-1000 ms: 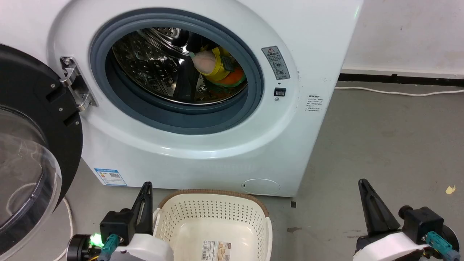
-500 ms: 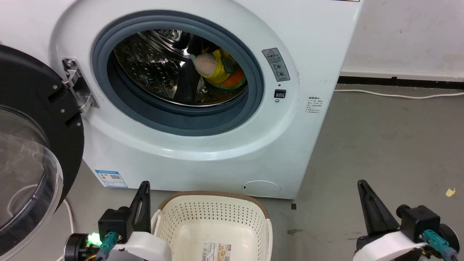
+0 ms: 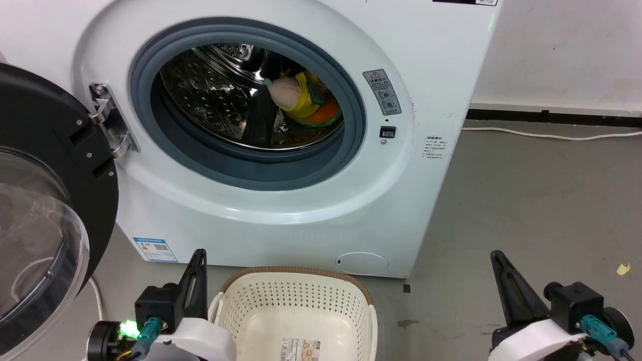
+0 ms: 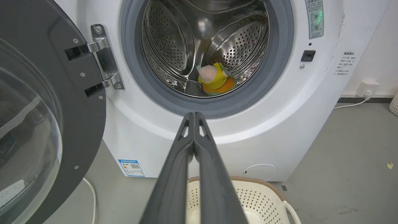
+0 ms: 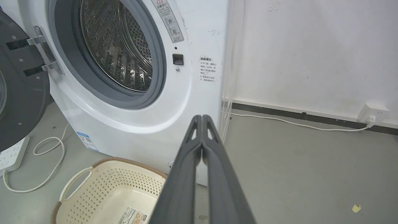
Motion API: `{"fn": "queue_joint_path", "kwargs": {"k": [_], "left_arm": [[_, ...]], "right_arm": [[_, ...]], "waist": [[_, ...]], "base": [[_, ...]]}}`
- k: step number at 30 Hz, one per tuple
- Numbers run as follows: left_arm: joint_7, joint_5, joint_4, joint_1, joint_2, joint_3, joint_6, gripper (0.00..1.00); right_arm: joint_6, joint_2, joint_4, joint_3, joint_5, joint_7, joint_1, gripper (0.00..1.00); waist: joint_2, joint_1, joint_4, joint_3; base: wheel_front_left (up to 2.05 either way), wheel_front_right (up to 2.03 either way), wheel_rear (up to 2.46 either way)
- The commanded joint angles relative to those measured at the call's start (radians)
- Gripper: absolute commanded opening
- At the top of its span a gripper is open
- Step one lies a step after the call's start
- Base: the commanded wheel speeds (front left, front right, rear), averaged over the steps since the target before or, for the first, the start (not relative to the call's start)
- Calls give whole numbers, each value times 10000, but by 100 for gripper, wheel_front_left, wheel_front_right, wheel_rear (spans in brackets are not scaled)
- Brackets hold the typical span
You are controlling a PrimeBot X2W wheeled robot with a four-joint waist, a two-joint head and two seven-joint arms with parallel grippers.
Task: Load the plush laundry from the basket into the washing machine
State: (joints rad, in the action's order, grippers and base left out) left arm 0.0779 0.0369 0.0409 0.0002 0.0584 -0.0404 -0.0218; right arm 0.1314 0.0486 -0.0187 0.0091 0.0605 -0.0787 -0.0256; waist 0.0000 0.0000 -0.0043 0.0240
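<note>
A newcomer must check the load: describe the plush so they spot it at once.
Start at the white washer, its door open at left. Look through the grey-ringed porthole into the steel drum: the plush lies low on the right. It is the only soft, coloured thing there: pink, yellow, orange.

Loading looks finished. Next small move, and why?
Probably swing the left hand toward the open door to push it closed: the plush laundry lies in the drum, the basket holds nothing but its label sticker, and that hand is shut on nothing.
</note>
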Motion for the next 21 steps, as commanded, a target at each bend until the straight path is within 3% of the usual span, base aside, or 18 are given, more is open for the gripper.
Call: {"fn": "queue_joint_path", "kwargs": {"k": [1, 21], "left_arm": [[-77, -76, -57, -2, -6, 67, 45, 0], [-484, -246, -261, -2, -50, 262, 145, 0]], "right_arm": [[-5, 12, 72, -23, -89, 78, 167, 0], [-7, 14, 139, -62, -388, 489, 218, 0]], "waist": [[0, 0, 2, -7], [0, 0, 26, -142]], "base": [[0, 0, 0], [0, 0, 0]]}}
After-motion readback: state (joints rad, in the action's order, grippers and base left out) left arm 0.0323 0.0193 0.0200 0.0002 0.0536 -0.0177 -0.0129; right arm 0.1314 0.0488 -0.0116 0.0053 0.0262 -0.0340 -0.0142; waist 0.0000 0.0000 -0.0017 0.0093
